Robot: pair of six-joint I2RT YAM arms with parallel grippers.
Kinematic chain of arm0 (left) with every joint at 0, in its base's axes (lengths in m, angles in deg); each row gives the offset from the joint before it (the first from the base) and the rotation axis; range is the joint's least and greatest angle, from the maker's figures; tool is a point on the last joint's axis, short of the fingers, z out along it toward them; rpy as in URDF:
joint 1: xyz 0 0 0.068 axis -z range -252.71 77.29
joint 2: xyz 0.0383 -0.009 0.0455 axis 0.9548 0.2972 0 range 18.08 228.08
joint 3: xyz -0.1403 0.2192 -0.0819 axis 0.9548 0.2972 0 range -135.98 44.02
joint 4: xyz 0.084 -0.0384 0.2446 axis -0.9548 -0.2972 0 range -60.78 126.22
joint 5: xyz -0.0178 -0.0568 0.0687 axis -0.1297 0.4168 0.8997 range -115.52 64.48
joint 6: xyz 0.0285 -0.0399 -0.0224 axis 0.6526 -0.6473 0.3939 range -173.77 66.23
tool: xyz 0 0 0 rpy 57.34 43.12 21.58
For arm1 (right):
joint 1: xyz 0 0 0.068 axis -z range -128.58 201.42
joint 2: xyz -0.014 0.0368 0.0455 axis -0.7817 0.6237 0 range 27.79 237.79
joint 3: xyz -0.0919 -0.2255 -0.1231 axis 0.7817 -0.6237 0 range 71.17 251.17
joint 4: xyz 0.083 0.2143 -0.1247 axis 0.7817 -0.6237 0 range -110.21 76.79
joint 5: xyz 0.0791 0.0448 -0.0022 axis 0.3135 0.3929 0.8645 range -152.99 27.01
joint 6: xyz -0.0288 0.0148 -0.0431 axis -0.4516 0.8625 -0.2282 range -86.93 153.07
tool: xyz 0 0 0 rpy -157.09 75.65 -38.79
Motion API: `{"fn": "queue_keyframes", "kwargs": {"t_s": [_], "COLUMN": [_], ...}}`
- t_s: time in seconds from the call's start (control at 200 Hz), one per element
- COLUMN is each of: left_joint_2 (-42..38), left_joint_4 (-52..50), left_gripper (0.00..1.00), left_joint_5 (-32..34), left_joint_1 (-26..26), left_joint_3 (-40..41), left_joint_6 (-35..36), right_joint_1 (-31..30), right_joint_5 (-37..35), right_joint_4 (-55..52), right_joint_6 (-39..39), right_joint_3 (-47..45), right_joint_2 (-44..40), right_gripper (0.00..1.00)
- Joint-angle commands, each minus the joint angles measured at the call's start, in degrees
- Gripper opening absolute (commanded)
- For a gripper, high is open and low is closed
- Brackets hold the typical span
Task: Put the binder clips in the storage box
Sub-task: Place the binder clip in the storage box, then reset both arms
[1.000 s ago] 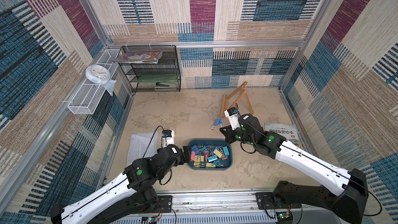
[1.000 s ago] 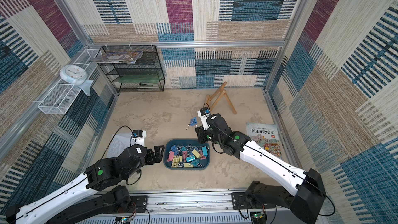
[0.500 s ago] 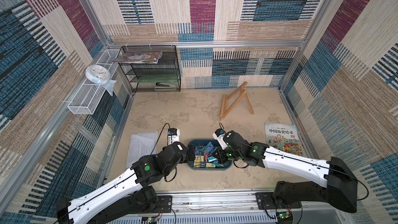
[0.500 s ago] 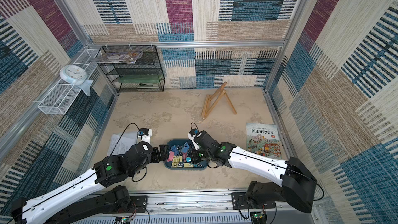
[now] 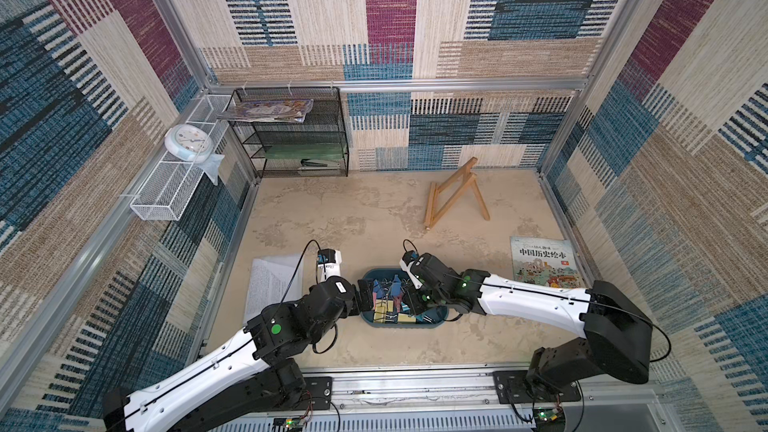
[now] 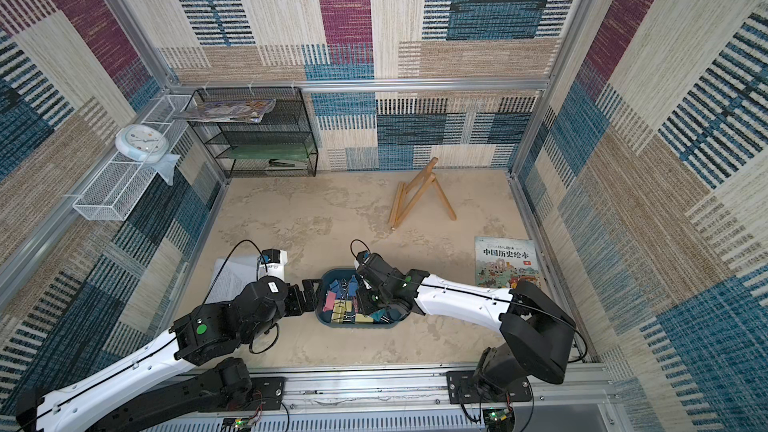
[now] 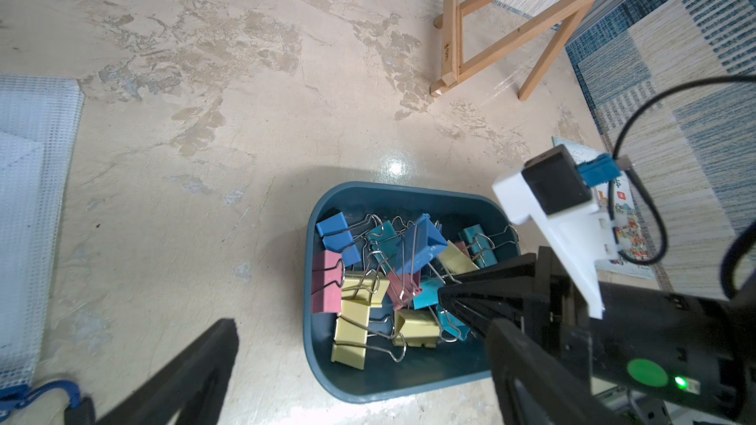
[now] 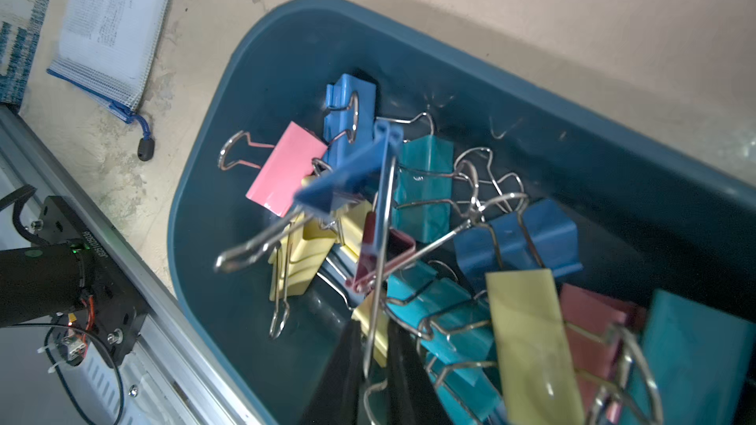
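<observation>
Book reads 中国历史绘本. L claw released by storage box; R claw round wire of blue binder clip, grip unclear.

The beige, mottled table carries five things. A dark teal box sits near the front, at the middle. A mesh pouch of papers lies just left of it. A picture book lies flat at the right edge. A wooden easel stands far right, and a black mesh rack fills the far left corner.
</observation>
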Motion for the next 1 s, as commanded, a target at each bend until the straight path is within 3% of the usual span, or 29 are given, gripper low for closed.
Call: {"fn": "queue_keyframes", "kwargs": {"t_s": [0.0,0.095,0.355,0.506,0.676,0.811,0.891,0.951,0.996], "left_joint_2": [-0.16,-0.29,-0.68,-0.94,-0.52,1.56,2.76,3.41,3.78], "left_joint_4": [0.96,1.60,2.33,3.63,12.56,24.03,38.36,49.42,54.97], "left_gripper": [0.99,0.99,0.99,0.99,0.99,0.99,0.99,0.99,0.99], "left_joint_5": [1.10,1.30,3.46,7.94,16.11,26.22,26.52,25.05,23.08], "left_joint_1": [-0.03,-0.03,-0.05,-0.04,-0.12,-0.83,-3.53,-7.08,-11.50], "left_joint_3": [0.66,1.22,1.08,0.86,4.25,10.34,17.20,22.81,25.52], "left_joint_6": [-0.31,-0.49,1.30,6.47,22.46,35.32,44.96,51.51,52.56], "right_joint_1": [-0.10,-0.06,-0.14,-0.09,0.30,2.77,8.62,17.34,23.17], "right_joint_5": [-1.31,-2.94,-13.55,-31.51,-55.64,-66.40,-66.13,-58.51,-53.65], "right_joint_4": [0.45,-0.52,-3.54,-4.29,3.49,17.61,29.31,35.34,36.90], "right_joint_6": [1.10,0.96,-1.64,-4.09,-10.71,-21.12,-28.67,-29.12,-26.78], "right_joint_3": [-0.45,-0.36,0.56,-1.79,-11.71,-24.28,-31.85,-35.91,-37.24], "right_joint_2": [-2.43,-5.36,-17.36,-27.89,-42.22,-51.27,-53.17,-52.12,-50.16], "right_gripper": [0.31,0.39,0.47,0.51,0.76,0.90,0.96,0.98,0.98]}}
